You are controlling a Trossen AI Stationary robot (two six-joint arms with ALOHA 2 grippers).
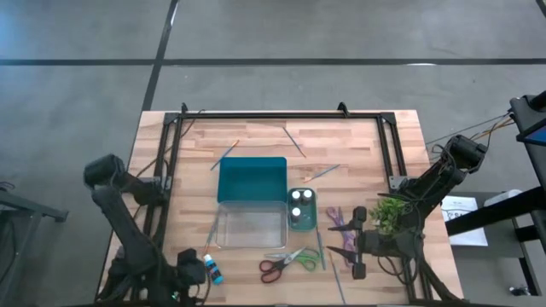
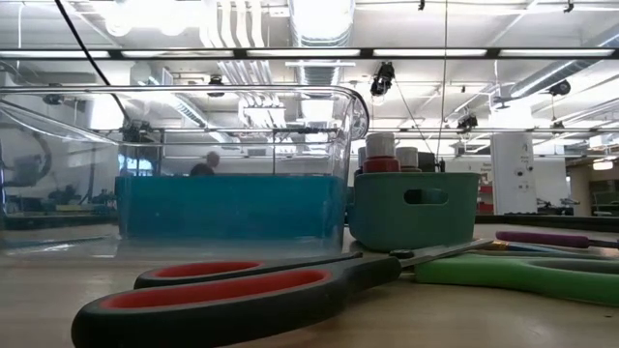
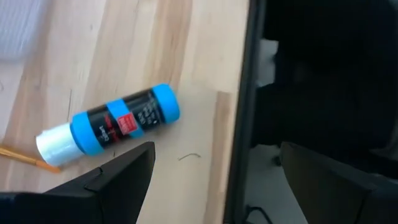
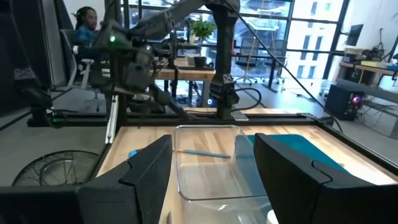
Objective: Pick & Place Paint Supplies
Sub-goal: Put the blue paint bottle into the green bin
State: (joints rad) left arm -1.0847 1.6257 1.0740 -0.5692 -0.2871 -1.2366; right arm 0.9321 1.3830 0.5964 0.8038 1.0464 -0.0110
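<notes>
Blue paint bottle (image 3: 109, 126) lying on its side on the wooden table (image 1: 256, 136), off the near-left corner of the clear container (image 1: 251, 228), touching nothing but a thin brush (image 3: 22, 157) at its white cap. Left gripper (image 1: 192, 271) just beside it, fingers spread wide and empty. Likely light, rigid, smooth — prone to rolling; best pinched across the labelled middle, square to its length. Right gripper (image 1: 357, 243) parked right of the container near the purple scissors (image 1: 339, 234), fingers apart, holding nothing.

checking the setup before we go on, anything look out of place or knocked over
One blue paint bottle lies on its side near the table's front-left edge by the left gripper, away from the three bottles standing in the small teal cup.
</notes>
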